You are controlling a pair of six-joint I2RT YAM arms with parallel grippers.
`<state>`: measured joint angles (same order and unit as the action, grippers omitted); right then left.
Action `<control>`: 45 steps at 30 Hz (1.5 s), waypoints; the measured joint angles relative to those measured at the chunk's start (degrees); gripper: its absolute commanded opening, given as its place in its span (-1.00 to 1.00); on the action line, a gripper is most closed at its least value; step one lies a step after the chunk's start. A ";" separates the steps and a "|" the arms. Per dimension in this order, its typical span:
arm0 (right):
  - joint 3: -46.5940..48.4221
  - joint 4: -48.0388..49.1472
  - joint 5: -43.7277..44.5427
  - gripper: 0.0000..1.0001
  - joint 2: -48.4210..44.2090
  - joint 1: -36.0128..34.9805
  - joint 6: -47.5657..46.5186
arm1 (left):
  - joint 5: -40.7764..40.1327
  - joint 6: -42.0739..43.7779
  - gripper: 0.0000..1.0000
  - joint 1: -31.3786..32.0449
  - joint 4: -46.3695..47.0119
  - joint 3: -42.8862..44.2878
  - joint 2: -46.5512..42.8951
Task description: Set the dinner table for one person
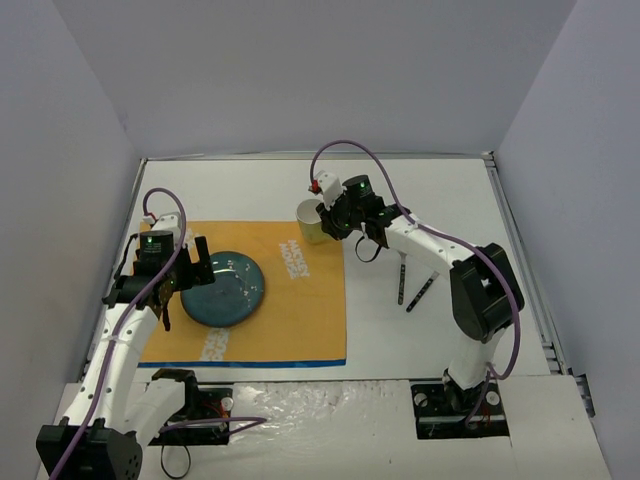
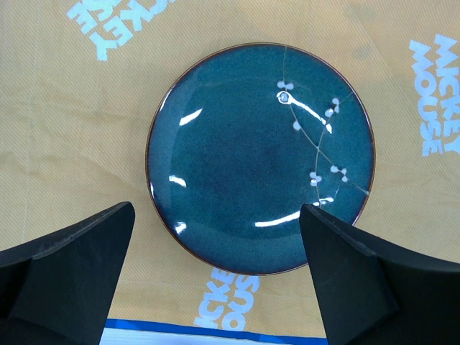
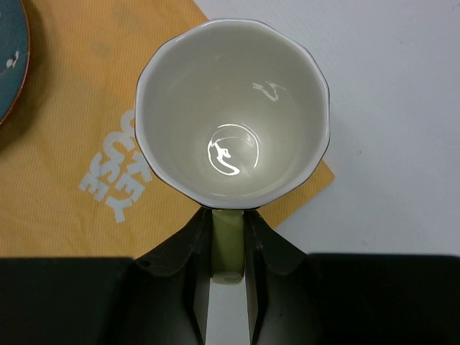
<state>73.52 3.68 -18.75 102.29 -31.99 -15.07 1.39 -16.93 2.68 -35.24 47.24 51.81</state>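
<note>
A dark blue plate (image 1: 222,290) (image 2: 259,151) lies on the left half of an orange placemat (image 1: 300,300) on the white dinner table (image 1: 440,200). My left gripper (image 1: 190,272) (image 2: 215,208) hovers over the plate's left rim, open wide and holding nothing. A pale green cup (image 1: 311,222) (image 3: 230,108) with a cream inside sits upright and empty over the placemat's far right corner (image 3: 316,187). My right gripper (image 1: 330,222) (image 3: 228,215) is shut on the cup's handle (image 3: 228,244). Whether the cup rests on the mat or hangs just above it does not show.
Two dark, slim pieces of cutlery (image 1: 402,280) (image 1: 420,293) lie on the bare table right of the placemat, beneath my right forearm. The placemat's blue near edge (image 2: 165,327) runs close to the arm bases. Grey walls close in the table on three sides.
</note>
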 measured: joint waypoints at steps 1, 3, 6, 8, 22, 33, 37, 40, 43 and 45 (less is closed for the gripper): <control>0.00 0.31 0.09 -1.00 0.05 0.00 -0.01 | 0.01 0.00 0.94 0.00 0.00 0.00 0.00; 0.00 0.98 0.22 -1.00 0.25 0.00 0.00 | 0.00 0.00 0.94 0.00 0.00 0.00 0.00; 0.00 1.83 0.25 -1.00 1.02 0.00 0.00 | 0.00 0.00 0.94 0.00 0.00 0.00 0.00; 0.00 2.46 0.25 -1.00 1.84 0.00 0.00 | 0.00 0.00 0.94 0.00 0.00 0.00 0.00; -3.65 6.70 0.34 0.40 3.59 0.52 -0.13 | 0.00 0.00 0.94 0.00 0.01 0.00 0.00; -12.01 7.07 3.20 0.99 -13.12 8.39 9.42 | -0.31 -0.01 0.94 0.29 -0.01 0.00 -0.02; -13.71 5.00 11.29 1.00 -21.12 11.42 16.72 | -1.35 -0.02 0.94 0.39 -0.07 0.00 -0.02; -13.85 0.95 17.50 0.99 -22.25 11.28 22.26 | -2.27 -0.05 0.94 0.47 -0.19 0.00 -0.02; -16.74 -3.61 22.57 0.96 -21.87 11.15 28.19 | -3.32 -0.11 0.94 0.73 -0.53 0.00 -0.02; -18.88 -6.59 25.19 0.90 -21.08 11.17 31.21 | -3.85 -0.19 0.94 0.76 -0.62 0.00 -0.04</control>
<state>54.63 -2.91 6.44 81.21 -20.82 16.14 -2.45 -17.11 3.44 -35.87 47.24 51.77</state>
